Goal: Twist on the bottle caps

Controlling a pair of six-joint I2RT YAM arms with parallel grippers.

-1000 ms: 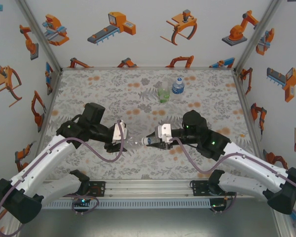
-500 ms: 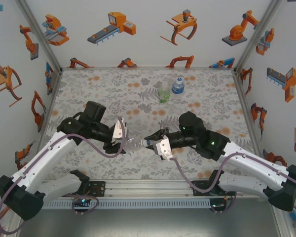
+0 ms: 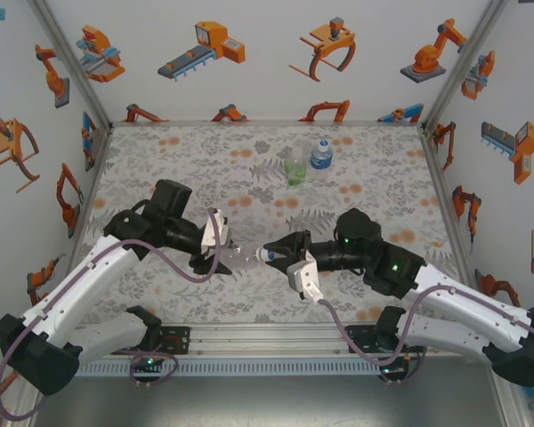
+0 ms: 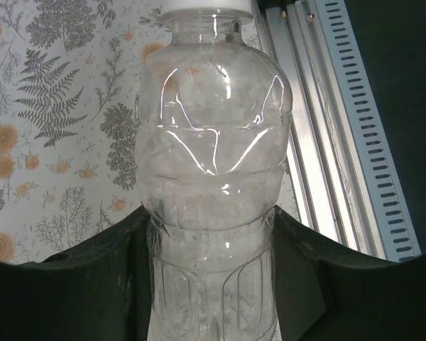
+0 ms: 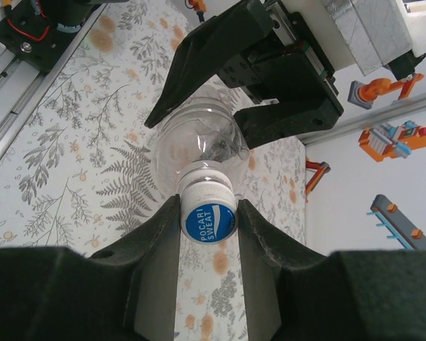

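Right hand (image 3: 271,253) pinches a white cap (image 5: 208,212) printed POCARI SWEAT at the mouth of the plain bottle (image 4: 213,142), mid-frame; left hand (image 3: 222,257) clamps that bottle's body. Green-label bottle (image 3: 295,166) and blue-label bottle (image 3: 320,155) stand upper centre, print unreadable.

We lose base of plain bottle (image 4: 213,177) below | its cap (image 4: 206,6) cropped above | far green bottle (image 3: 295,166) neck too small to tell

The bottle cap (image 5: 208,217) at the mouth of the clear bottle (image 5: 199,145) is showing "POCARI SWEAT" in white letters on its blue round top; print on the blue-label bottle (image 3: 320,156) and green-label bottle (image 3: 295,167) is coming out too small to read.
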